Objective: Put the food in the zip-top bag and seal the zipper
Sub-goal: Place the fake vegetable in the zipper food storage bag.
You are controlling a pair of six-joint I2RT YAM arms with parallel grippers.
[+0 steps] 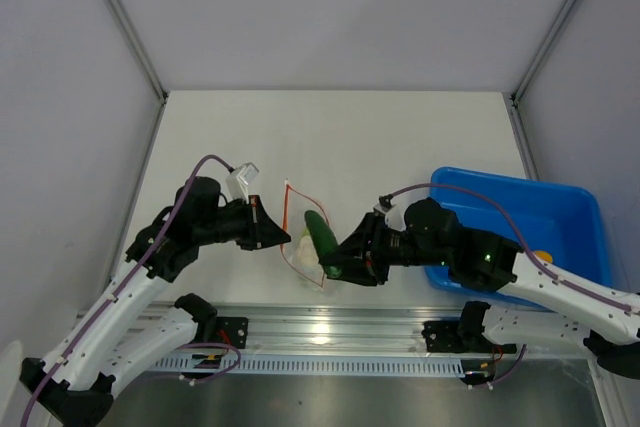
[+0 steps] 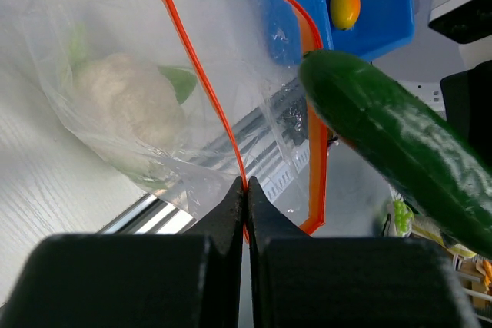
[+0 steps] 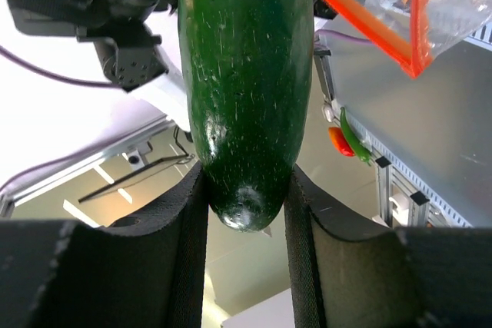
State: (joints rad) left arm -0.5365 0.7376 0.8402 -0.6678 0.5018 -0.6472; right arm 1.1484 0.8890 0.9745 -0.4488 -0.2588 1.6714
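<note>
The clear zip-top bag point(image 1: 298, 247) hangs open at table centre, its orange-red zipper point(image 2: 201, 74) outlining the mouth. My left gripper point(image 1: 272, 230) is shut on the zipper edge point(image 2: 244, 190) and holds the mouth up. The pale green-white leafy lump point(image 2: 131, 105) lies inside the bag. My right gripper point(image 1: 340, 265) is shut on the dark green cucumber point(image 1: 321, 237), gripping its end point(image 3: 244, 197); the cucumber point(image 2: 392, 140) points at the bag mouth. The yellow-orange fruit point(image 2: 344, 1) lies in the blue tray point(image 1: 560, 227).
The blue tray point(image 2: 377, 5) stands at the right of the table. Grey enclosure walls stand at left, right and back. An aluminium rail point(image 1: 330, 332) runs along the near edge between the arm bases.
</note>
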